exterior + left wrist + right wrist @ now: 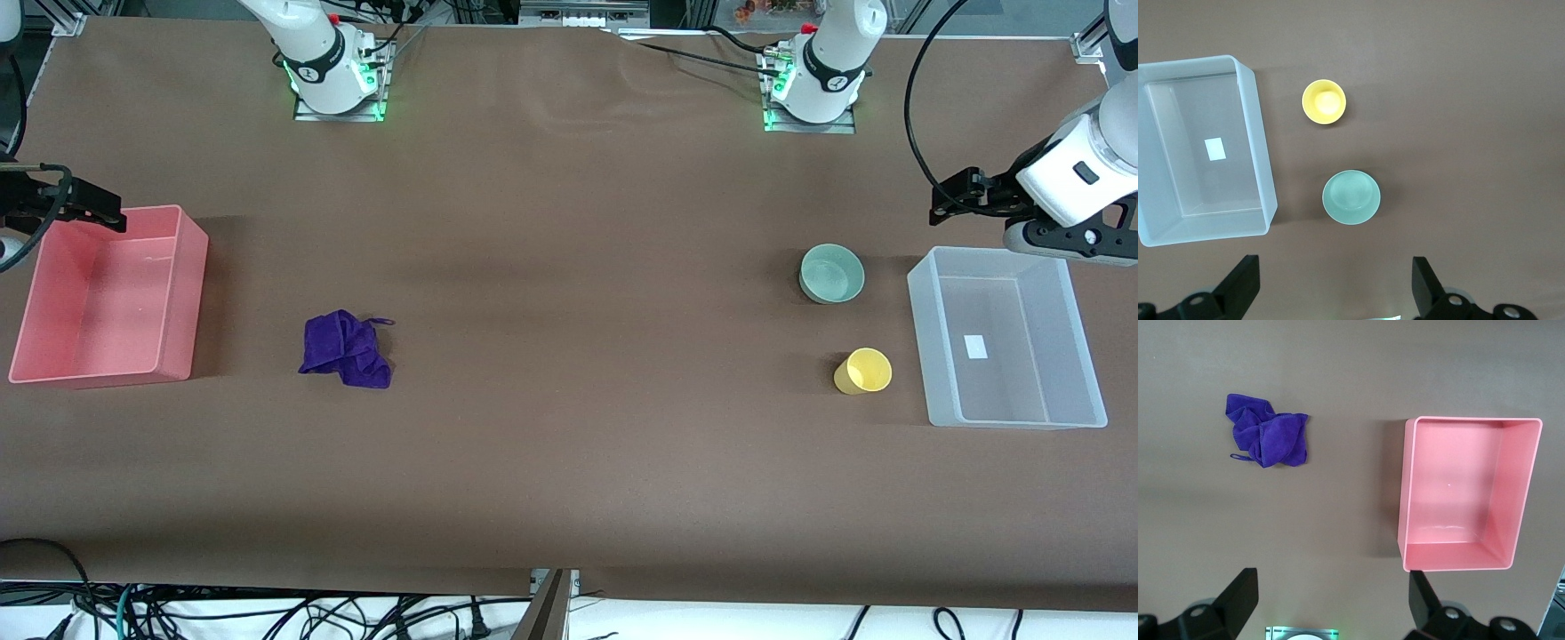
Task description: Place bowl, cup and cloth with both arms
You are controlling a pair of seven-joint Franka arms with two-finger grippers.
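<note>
The pale green bowl (832, 274) stands upright toward the left arm's end of the table. The yellow cup (863, 372) stands nearer to the front camera than the bowl. Both show in the left wrist view, bowl (1351, 196) and cup (1324, 101). The purple cloth (347, 349) lies crumpled toward the right arm's end and shows in the right wrist view (1268, 437). My left gripper (956, 197) (1336, 287) is open and empty, high over the table beside the clear bin. My right gripper (89, 206) (1331, 607) is open and empty, high by the pink bin's rim.
A clear plastic bin (918, 347) (1261, 160) stands beside the bowl and cup at the left arm's end. A pink bin (182, 302) (1451, 555) stands at the right arm's end, beside the cloth. Both bins are empty. Brown tabletop lies between cloth and bowl.
</note>
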